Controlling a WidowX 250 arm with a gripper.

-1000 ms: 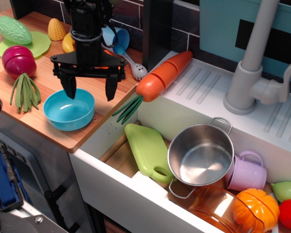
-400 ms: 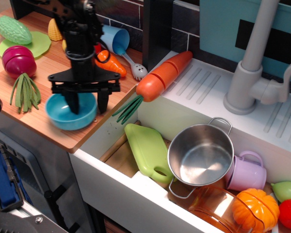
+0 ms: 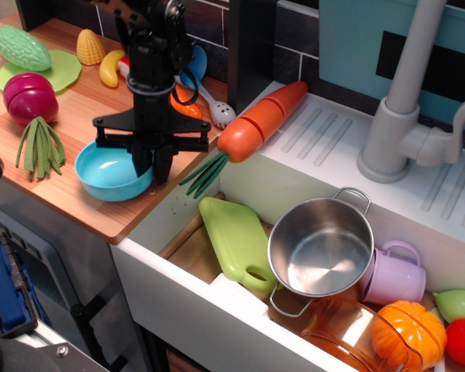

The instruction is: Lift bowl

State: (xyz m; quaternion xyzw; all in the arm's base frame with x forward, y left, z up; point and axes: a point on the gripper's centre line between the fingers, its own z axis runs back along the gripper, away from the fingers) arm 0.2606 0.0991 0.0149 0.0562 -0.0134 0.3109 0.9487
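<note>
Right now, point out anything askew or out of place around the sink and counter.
The big toy carrot lies tilted across the counter edge, its green top hanging over the sink. In the sink, the green cutting board leans on the wall and the purple mug lies tipped beside the steel pot. Nothing looks spilled or broken.

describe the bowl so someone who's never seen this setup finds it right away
Start at the wooden counter left of the white sink. The bowl sits near its front edge, beside the purple toy vegetable's green top, with the black hand closed over its right rim. It is the only shallow, glossy light-blue dish there; the steel pot lies in the sink.
</note>
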